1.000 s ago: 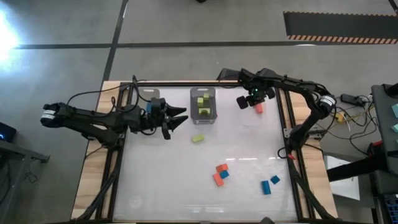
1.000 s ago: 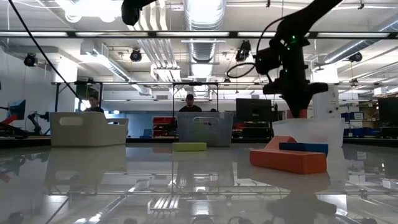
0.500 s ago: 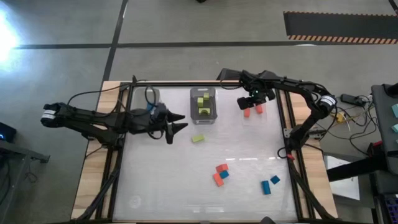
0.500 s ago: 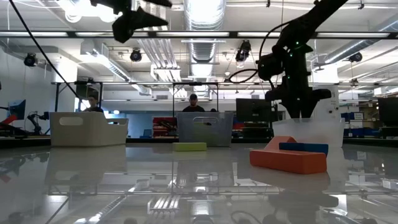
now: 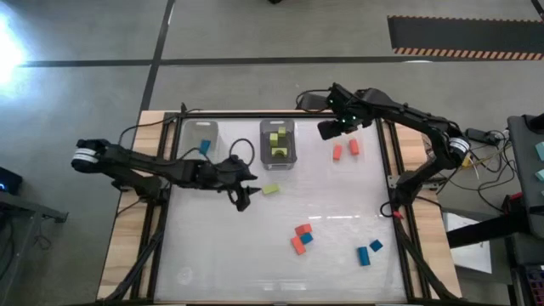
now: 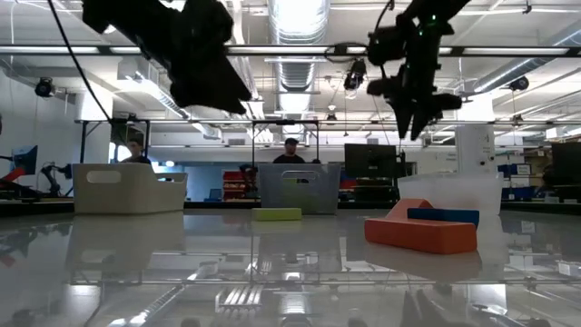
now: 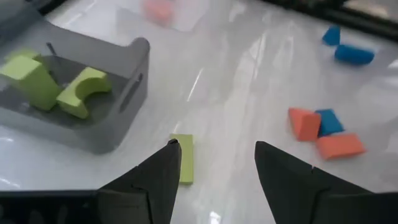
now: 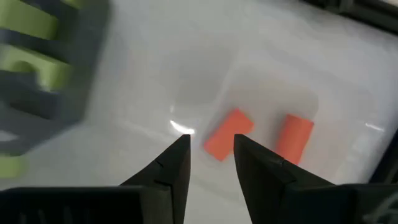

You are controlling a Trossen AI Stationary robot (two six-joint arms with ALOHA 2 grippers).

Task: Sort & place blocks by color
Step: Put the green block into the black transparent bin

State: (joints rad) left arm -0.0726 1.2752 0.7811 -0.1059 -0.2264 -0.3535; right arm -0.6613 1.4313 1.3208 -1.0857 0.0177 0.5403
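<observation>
Both end effectors are hanging above the glossy white worktop with fingers spread and nothing between them. Left end effector is hovering just beside a flat lime green block lying loose in front of the middle bin. Right end effector is raised near the far edge, close to two orange-red blocks sitting side by side in the right clear bin, its walls barely showing from above.

Counting the rest: the grey translucent middle bin is holding three lime green blocks, one with an arched cut-out. The left bin is carrying one blue block. Loose on the worktop, two orange-red pieces and one blue piece are touching in a cluster, and two more blue blocks are lying near the right front corner. All blocks are looking solid and matte.
</observation>
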